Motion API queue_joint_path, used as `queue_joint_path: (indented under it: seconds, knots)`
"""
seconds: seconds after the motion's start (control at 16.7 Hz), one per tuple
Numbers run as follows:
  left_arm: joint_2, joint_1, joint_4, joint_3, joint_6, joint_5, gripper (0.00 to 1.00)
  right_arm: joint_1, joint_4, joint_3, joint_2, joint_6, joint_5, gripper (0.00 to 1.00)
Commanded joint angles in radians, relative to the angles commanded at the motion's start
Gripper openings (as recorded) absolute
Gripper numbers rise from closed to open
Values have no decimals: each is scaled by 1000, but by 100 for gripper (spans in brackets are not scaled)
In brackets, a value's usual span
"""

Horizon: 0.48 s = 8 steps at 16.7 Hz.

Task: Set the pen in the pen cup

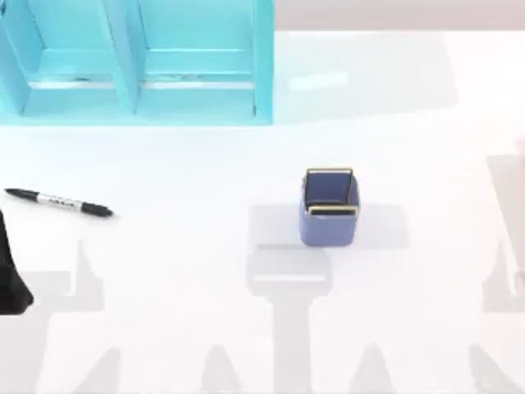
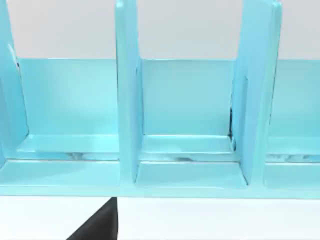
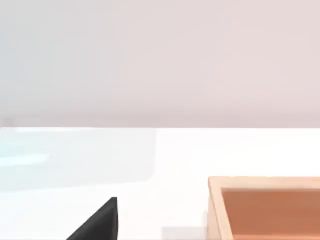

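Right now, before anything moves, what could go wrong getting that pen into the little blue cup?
The pen lies flat on the table, so a grip could slip or roll it. The pen cup is small and stands apart from the pen, so a tilted drop might miss or tip it. The left arm at the table's left edge is nearest.

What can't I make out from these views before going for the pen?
- Left hand: cut off by the top view's left edge; fingers unreadable.
- Pen cup: its inside bottom is hidden by its own walls in the top view.
- Orange box: cut off by the right wrist view's edges.
- Pen: label print too small.
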State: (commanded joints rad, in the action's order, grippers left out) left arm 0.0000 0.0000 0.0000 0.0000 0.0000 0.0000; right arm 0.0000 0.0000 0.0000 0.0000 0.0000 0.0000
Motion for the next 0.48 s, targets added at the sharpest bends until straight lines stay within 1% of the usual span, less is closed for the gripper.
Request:
queue_joint_path:
  seconds: [0.12, 0.24, 0.36, 0.48]
  knots:
    - [1, 0, 1, 0, -1, 0, 100, 0, 0, 0, 0, 0, 0, 100]
    - [33, 7, 20, 11, -33, 8, 100, 0, 0, 0, 0, 0, 0, 100]
    - [108, 20, 61, 34, -106, 27, 100, 0, 0, 0, 0, 0, 0, 100]
    - [225, 35, 115, 62, -216, 57, 100, 0, 0, 0, 0, 0, 0, 100]
